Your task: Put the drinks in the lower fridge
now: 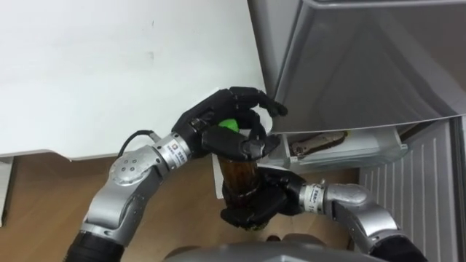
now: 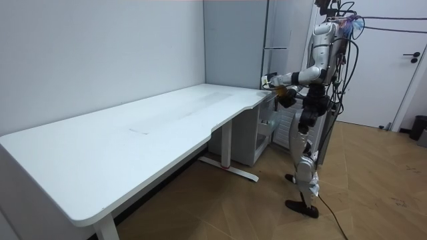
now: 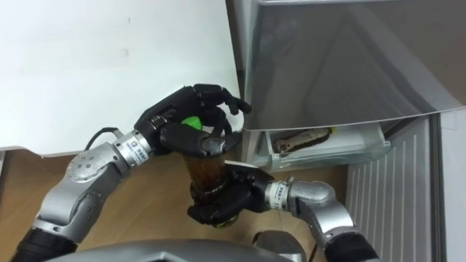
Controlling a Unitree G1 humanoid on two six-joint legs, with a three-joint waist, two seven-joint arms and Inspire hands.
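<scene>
A bottle of brown drink (image 1: 239,172) with a green cap (image 1: 230,125) stands upright between my two hands, just off the white table's corner. My left hand (image 1: 215,118) is curled over the bottle's top, fingers and thumb round the cap. My right hand (image 1: 256,205) is wrapped round the bottle's lower part from the right. The grey fridge (image 1: 364,65) rises right behind the bottle. In the room view I stand at the table's far end, hands (image 2: 281,84) held out toward the fridge.
The white table (image 1: 109,65) fills the left. Below the fridge's grey front, a white shelf (image 1: 364,149) holds a brown packet (image 1: 319,141). A ribbed white panel (image 1: 408,193) lies at the lower right. Wooden floor (image 1: 44,196) shows beneath the table.
</scene>
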